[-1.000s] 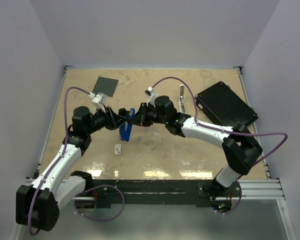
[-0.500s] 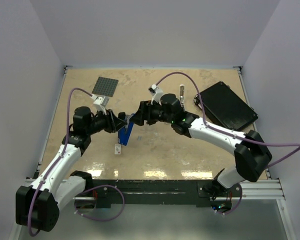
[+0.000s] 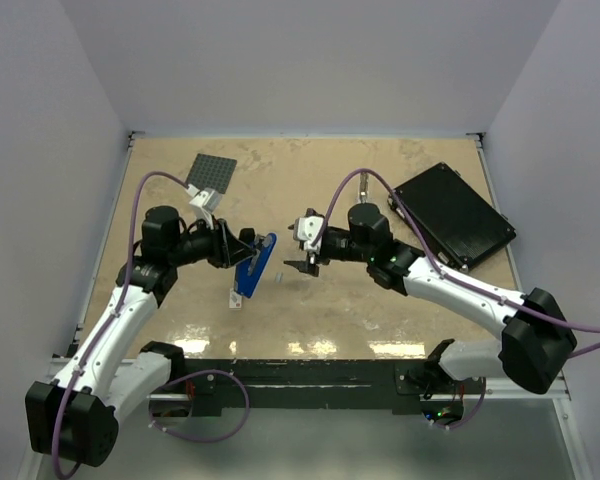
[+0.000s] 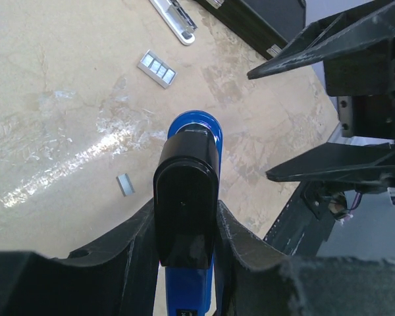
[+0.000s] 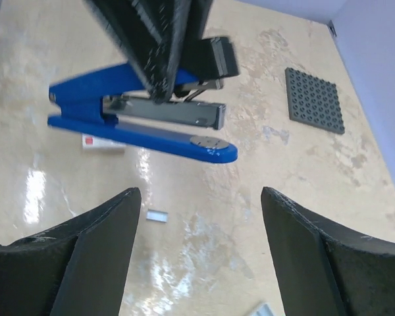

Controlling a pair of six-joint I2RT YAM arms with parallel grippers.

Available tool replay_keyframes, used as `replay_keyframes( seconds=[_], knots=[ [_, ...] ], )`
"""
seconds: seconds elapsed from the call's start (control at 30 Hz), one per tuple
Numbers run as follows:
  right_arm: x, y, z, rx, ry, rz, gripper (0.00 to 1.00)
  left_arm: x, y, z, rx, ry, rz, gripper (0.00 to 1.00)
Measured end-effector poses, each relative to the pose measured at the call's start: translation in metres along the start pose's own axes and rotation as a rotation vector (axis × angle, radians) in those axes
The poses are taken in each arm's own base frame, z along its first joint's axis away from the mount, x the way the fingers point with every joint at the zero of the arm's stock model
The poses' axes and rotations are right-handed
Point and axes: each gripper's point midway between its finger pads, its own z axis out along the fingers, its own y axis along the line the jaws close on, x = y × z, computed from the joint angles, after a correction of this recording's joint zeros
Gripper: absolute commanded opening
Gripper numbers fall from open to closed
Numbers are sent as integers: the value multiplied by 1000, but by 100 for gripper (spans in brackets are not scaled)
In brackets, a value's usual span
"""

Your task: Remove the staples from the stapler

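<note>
The stapler hangs clear of the surface, between the two arms, pinched by the left gripper. In the left wrist view the jaws press on either flank of its black-capped upper arm. From the right wrist it shows hinged open, with the blue base lowest and the silvery rail bare above it. The right gripper stands just beside the stapler's free end, jaws spread wide with nothing between them. One short strip of the staples lies flat on the surface below, between the stapler and the right gripper. Whether more sit in the rail I cannot tell.

The stapler looks stiff and fairly solid, with a smooth plastic and metal skin that could slide in a side pinch. Its hinge lets the rail and base swing under a hold on the upper arm alone. The broad flanks of that arm seem the soundest place to grip, since that leaves the rail's open end free for the other jaws.

The staples are likely feather-light and apt to snap into bits or skitter away. Lying flat, they offer little edge, so a gentle fingertip pinch across the narrow width suits them best
</note>
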Motion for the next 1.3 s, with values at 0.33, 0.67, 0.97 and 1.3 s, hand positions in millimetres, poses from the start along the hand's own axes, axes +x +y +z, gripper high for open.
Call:
replay_keyframes(
  seconds=[0.33,0.67,0.97,1.3],
  knots=[
    [1,13,5,-87,-40,-330,78,0,-11,-4,37,27,-11,0],
    [9,27,21,-139,-9,-428,75,6,-13,-4,52,52,-29,0],
    [20,39,31,-156,44,-491,72,12,-10,-2,53,80,-55,0],
    [30,37,31,-120,72,-462,52,8,-7,1,37,69,-61,0]
  ],
)
